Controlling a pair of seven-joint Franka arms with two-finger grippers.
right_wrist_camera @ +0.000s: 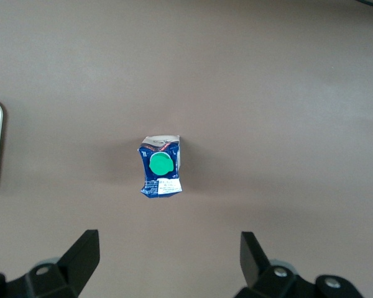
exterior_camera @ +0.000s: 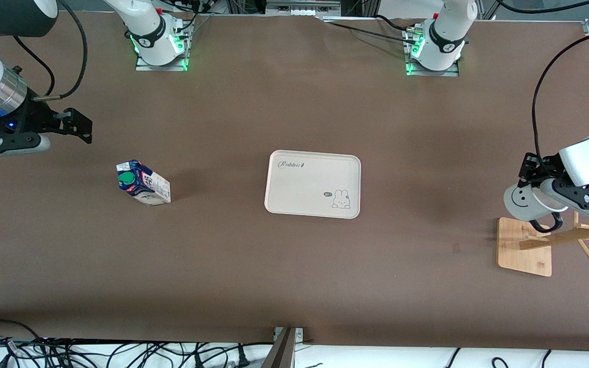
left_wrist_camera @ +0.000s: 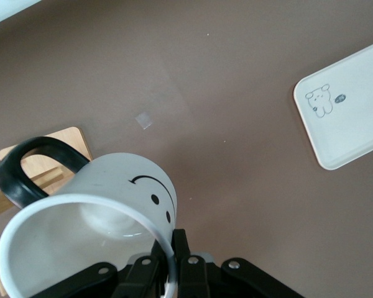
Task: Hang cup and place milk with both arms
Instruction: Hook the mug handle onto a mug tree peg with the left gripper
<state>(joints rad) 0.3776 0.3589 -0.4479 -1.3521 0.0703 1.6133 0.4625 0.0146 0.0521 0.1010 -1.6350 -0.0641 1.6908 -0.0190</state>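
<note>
**Cup at the rack, milk untouched**

The left gripper (exterior_camera: pixel 547 197) carries the cup (exterior_camera: pixel 525 202) upright, its fingers (left_wrist_camera: pixel 174 264) pinching the rim, over the wooden rack (exterior_camera: pixel 524 247) at the left arm's end of the tabletop (exterior_camera: pixel 294 281). The black handle (exterior_camera: pixel 548 223) hangs close to a peg, though I cannot tell whether it is threaded on yet, so the hanging looks near but unfinished.

The milk (exterior_camera: pixel 143 182) stands upright toward the right arm's end, well apart from the tray (exterior_camera: pixel 313 183). The right gripper (right_wrist_camera: pixel 168 261) hovers above it with fingers spread wide and empty; that placing is not yet begun.

The tray reads "Rabbit" beside a small bunny drawing. The carton's print is too small to read.
</note>
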